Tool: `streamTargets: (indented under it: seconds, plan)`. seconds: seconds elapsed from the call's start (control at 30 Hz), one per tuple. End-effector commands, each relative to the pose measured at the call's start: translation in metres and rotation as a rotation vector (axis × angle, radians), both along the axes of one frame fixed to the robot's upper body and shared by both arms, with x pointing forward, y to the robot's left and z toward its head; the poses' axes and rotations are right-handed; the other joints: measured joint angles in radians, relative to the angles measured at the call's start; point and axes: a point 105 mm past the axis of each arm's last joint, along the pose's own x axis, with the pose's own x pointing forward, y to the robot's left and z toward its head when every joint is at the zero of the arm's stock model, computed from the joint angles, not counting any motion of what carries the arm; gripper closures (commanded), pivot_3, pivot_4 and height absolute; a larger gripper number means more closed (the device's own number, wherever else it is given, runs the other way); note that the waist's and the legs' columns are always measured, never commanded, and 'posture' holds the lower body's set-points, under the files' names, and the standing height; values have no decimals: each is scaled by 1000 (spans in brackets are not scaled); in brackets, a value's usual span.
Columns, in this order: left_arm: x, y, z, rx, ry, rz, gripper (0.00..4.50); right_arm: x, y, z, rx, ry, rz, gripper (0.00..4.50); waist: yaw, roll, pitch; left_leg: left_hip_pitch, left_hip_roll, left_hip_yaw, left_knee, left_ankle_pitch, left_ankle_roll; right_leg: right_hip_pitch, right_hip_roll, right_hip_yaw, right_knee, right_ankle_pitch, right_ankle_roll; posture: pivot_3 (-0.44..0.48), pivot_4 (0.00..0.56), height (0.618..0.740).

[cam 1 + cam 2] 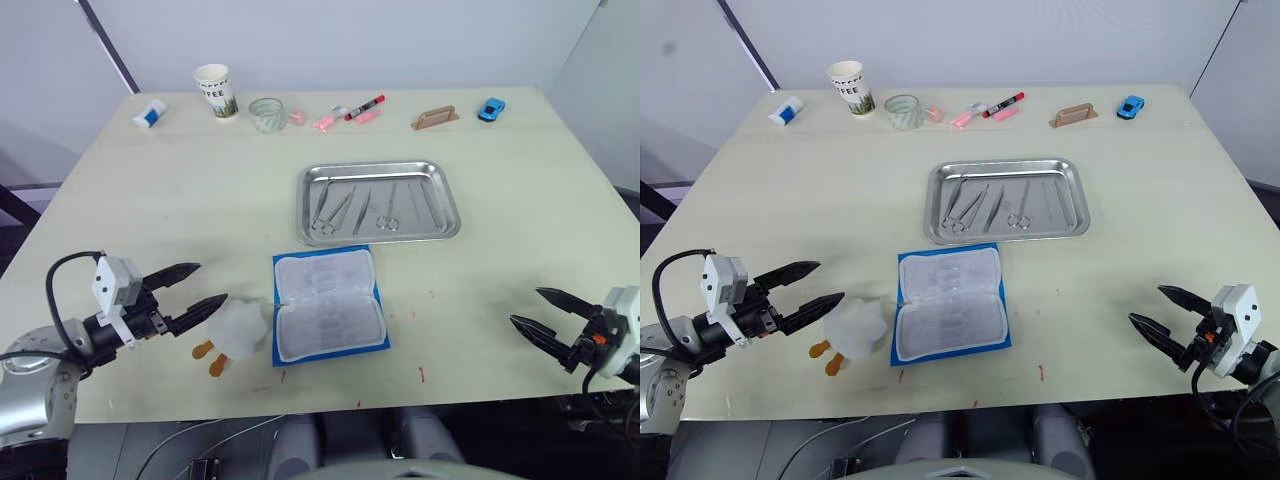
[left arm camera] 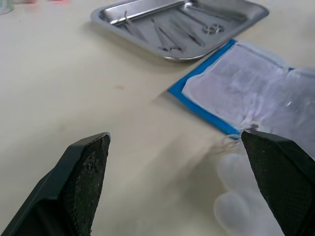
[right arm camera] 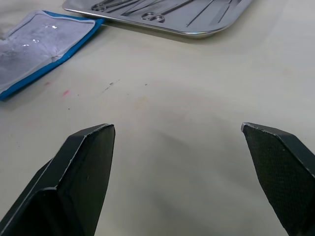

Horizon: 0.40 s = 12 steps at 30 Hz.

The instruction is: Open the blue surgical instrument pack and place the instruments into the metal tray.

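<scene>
We saw the blue surgical instrument pack (image 1: 330, 307) lying open near the table's (image 1: 520, 180) front edge, the instruments (image 1: 355, 208) in the metal tray (image 1: 447, 226) behind it. The left gripper (image 1: 197, 285) was nearer; both it and the right gripper (image 1: 537, 310) were spread, empty.

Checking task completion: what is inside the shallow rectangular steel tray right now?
The shallow steel tray holds several slim silvery instruments, some with ring handles, lying side by side. The open blue pouch shows only its pale lining; anything under the flaps cannot be seen.

instruments (image 1: 352, 208) too small to tell apart
</scene>
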Motion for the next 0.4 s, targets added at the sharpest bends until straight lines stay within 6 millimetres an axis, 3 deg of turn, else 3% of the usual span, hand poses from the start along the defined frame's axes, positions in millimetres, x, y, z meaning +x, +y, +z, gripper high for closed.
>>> streamTargets:
  seconds: [0.03,0.27,0.4]
  plan:
    - [-8,12,7,48,-13,3,0,1,2,10,-12,-55,13,17,-1,0,0,0,0,0,0,0,0,0,0,0,0,0,0,0,150,740]
    - [-24,35,-8,99,29,49,0,2,0,10,-34,-72,10,17,-1,0,0,0,0,0,0,0,0,0,0,0,0,0,0,0,150,740]
    - [-28,37,-12,114,26,42,0,0,-1,8,-42,-69,14,17,0,0,0,0,0,0,0,0,0,0,0,0,0,0,0,0,150,740]
